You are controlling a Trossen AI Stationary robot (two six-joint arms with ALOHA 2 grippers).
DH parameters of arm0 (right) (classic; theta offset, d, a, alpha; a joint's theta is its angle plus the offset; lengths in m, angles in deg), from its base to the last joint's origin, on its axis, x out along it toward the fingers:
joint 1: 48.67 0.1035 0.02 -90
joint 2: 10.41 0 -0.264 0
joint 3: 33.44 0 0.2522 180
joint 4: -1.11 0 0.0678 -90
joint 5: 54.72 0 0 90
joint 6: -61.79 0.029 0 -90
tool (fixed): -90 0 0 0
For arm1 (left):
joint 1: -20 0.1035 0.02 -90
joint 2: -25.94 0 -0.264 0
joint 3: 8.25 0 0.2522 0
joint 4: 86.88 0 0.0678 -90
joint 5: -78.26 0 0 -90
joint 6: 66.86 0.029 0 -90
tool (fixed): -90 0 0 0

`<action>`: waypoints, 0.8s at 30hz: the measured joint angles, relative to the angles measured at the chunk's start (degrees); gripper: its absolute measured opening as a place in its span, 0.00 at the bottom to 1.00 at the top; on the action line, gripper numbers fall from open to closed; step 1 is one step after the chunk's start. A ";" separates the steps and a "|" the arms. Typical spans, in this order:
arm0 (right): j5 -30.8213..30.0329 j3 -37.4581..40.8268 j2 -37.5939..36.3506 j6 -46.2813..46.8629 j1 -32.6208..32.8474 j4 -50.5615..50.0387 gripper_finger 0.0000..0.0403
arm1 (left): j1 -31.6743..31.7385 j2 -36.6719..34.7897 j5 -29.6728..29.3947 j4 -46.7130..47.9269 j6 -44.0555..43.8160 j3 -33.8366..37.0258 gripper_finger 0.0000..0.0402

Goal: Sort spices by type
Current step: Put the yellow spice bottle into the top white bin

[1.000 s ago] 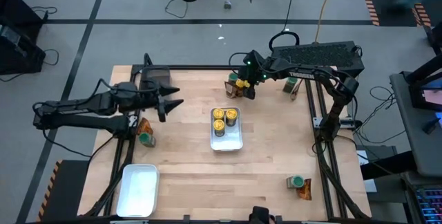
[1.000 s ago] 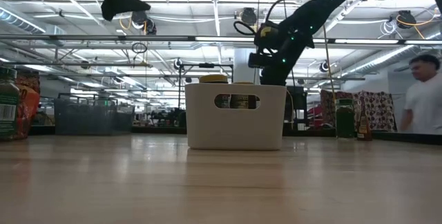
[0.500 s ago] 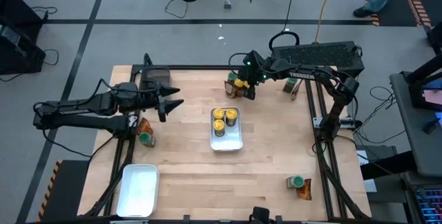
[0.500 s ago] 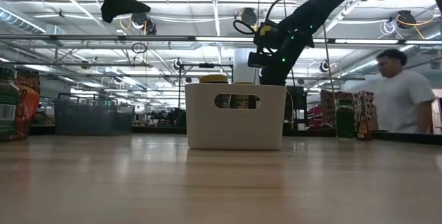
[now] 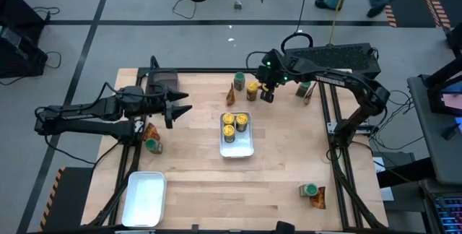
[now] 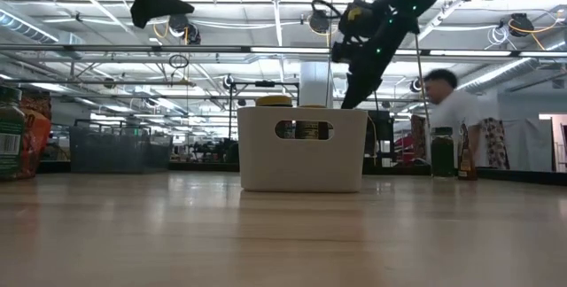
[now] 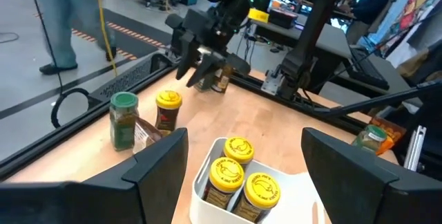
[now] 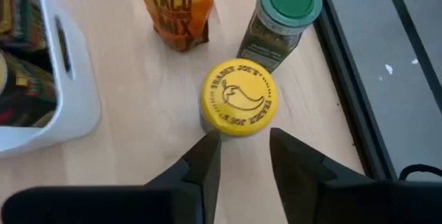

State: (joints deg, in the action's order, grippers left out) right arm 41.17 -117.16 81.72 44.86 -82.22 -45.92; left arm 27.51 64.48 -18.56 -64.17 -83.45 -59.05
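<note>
A yellow-lidded spice jar (image 8: 238, 106) stands upright on the table near its far edge (image 5: 252, 87). A green-lidded jar (image 8: 283, 16) and an orange taco-mix packet (image 8: 173, 10) are just left of it. My right gripper (image 8: 242, 148) hovers above the yellow jar and a little to its right (image 5: 267, 93). Its fingers are a narrow gap apart with nothing between them. Three yellow-lidded jars (image 5: 234, 123) stand in the white tray (image 5: 238, 149) at mid-table. My left gripper (image 5: 184, 109) waits wide open in the air left of that tray.
A second white tray (image 5: 144, 198) lies at the near left and a dark bin (image 5: 160, 82) at the far left. Green-lidded jars with packets stand at the left (image 5: 153, 145), the far right (image 5: 304, 88) and the near right (image 5: 309, 189). A person (image 6: 452, 119) walks behind the table.
My right gripper has risen from the yellow-lidded jar and drawn toward the table's right edge. The jar stays standing on the table, and the green-lidded jar beside it now shows.
</note>
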 joint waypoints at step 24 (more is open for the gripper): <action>-0.03 0.00 2.85 10.99 0.67 5.89 0.88 | -0.02 0.00 2.18 0.07 0.40 -0.01 0.71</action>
State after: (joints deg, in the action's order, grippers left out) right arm 41.13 -117.16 84.57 55.85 -81.55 -40.03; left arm 27.49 64.48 -16.39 -64.10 -83.05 -59.06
